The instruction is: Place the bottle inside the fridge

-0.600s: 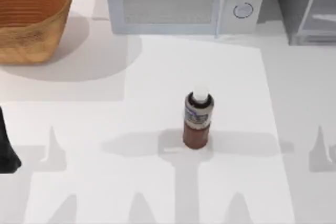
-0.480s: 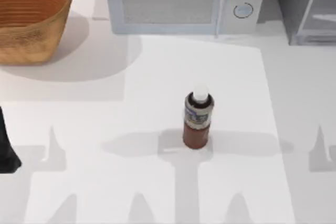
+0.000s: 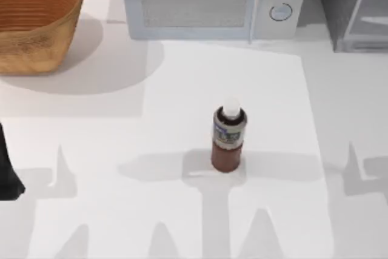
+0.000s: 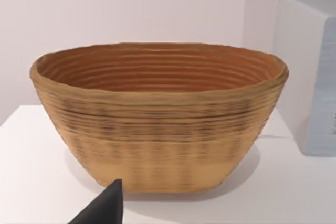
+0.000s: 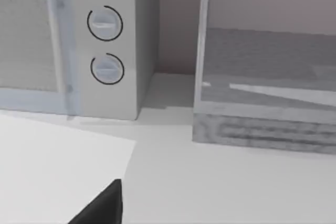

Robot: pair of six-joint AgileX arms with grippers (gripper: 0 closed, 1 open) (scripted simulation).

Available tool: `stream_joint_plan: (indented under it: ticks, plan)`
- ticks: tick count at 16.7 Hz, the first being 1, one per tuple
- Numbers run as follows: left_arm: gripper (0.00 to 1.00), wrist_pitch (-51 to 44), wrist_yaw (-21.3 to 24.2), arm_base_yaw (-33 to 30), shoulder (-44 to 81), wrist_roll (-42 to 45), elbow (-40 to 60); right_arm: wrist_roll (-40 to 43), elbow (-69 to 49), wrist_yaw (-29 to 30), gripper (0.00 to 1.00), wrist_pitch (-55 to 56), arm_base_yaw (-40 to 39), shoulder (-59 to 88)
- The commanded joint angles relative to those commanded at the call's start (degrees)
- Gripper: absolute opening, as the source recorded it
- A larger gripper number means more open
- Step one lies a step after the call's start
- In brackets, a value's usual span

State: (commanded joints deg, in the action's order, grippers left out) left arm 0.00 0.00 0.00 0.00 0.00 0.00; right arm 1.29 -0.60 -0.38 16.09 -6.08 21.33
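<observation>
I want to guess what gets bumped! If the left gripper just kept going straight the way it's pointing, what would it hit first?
Most likely the woven basket: it sits squarely ahead in the left wrist view, with bare table before it. How far off is unclear.

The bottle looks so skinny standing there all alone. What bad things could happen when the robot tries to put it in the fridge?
1. The bottle stands upright, tall and narrow, on the table; a nudge from a finger might tip it.
2. The microwave sits close beside the fridge, so the arm might bump it on the way.
3. The fridge's glassy door looks shut, so the bottle could hit it.
</observation>
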Motion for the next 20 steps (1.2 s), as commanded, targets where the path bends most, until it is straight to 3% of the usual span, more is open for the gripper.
stream_joint_plan:
  ticks: [13, 20]
  plan:
    - [1.00, 0.0, 0.0, 0.0, 0.0, 0.0, 0.0, -0.6, -6.5, -4.9, 1.00, 55.9, -22.2, 73.8]
    - [1.00, 0.0, 0.0, 0.0, 0.0, 0.0, 0.0, -1.3, -12.8, -6.0, 1.00, 78.4, -29.5, 94.5]
